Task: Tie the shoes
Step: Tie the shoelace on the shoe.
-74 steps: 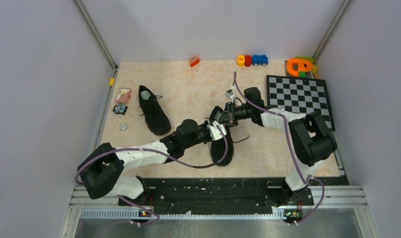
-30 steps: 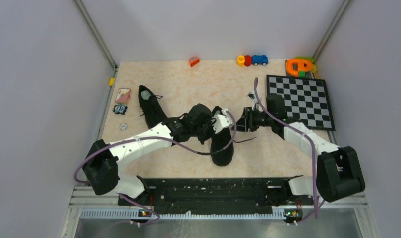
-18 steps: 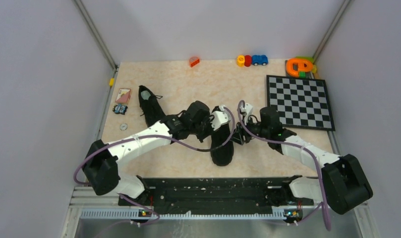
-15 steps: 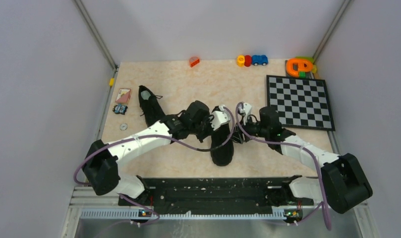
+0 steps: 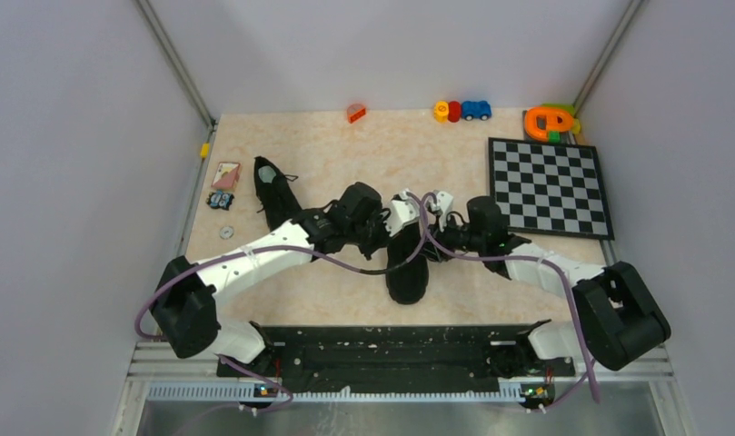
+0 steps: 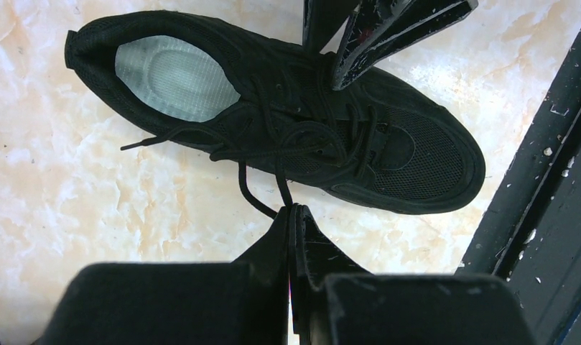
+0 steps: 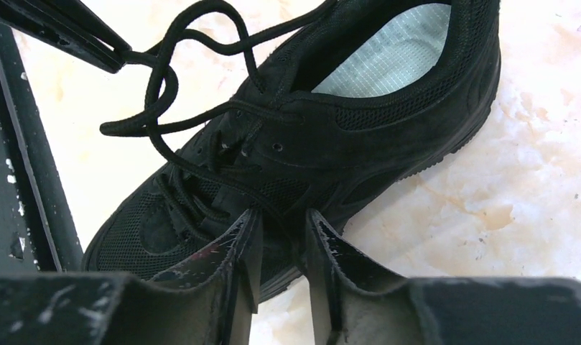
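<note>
Pale marbled table (image 5: 345, 154) between grey walls, seen from above. A far shoe (image 5: 277, 202), black, lay alone at the left. The middle shoe (image 5: 407, 277) pointed its toe toward the arm bases, and both arms met over it. The left end effector (image 5: 391, 243) hung at that shoe's left flank, as it had for the past second. The right end effector (image 5: 433, 247) had shifted a little and sat close at the shoe's right flank.

From the left wrist, its two fingers were clenched on a thin black lace (image 6: 283, 188) drawn out sideways from the eyelets. A pale insole (image 6: 174, 75) showed at the heel.

From the right wrist, the fingers (image 7: 245, 241) stood slightly parted, released, over the shoe's side near the eyelets, with nothing evidently pinched. A slack loop (image 7: 155, 85) arched toward the left arm's fingers.

The right arm's shift probably prepared a grab of the loop or second lace. No knot was formed yet.
</note>
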`<state>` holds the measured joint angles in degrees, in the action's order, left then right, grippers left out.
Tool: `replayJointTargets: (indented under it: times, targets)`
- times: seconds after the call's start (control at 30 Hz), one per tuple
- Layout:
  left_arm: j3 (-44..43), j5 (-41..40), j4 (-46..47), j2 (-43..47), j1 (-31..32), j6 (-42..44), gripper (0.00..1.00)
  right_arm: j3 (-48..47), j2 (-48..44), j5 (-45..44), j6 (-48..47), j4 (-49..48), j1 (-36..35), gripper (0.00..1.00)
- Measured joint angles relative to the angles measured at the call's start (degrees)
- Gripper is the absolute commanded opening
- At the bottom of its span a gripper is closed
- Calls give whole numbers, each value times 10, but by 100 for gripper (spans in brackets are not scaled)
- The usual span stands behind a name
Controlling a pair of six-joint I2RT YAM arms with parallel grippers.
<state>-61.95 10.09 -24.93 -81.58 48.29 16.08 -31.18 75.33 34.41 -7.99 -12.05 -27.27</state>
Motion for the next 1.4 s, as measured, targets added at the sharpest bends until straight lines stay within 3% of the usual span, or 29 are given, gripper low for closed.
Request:
replayJointTargets:
  times: [0.1,0.47,0.57,0.8,1.03,1.17,1.23,1.4]
  targets:
    - [0,4,0,1,-5,-7,0,-1,7,3,-2,-5,0,0]
    - [-86,21,-98,-14,-12,-143,0,-18,7,-6,52,-10,30,0]
    - [-91,67,-121,-20,-21,-178,0,-27,-1,-5,75,-18,41,0]
    - [-28,266,-104,-24,-85,-251,0,-42,-12,-2,113,-21,53,0]
    - [101,464,91,-3,-159,-409,0,-46,-6,-3,136,-30,69,0]
    - [169,537,294,10,-207,-568,0,-46,3,-2,147,-33,74,0]
    - [183,552,333,15,-231,-597,0,-46,7,0,151,-35,76,0]
    - [75,433,107,15,-247,-450,0,-46,11,1,158,-45,76,0]
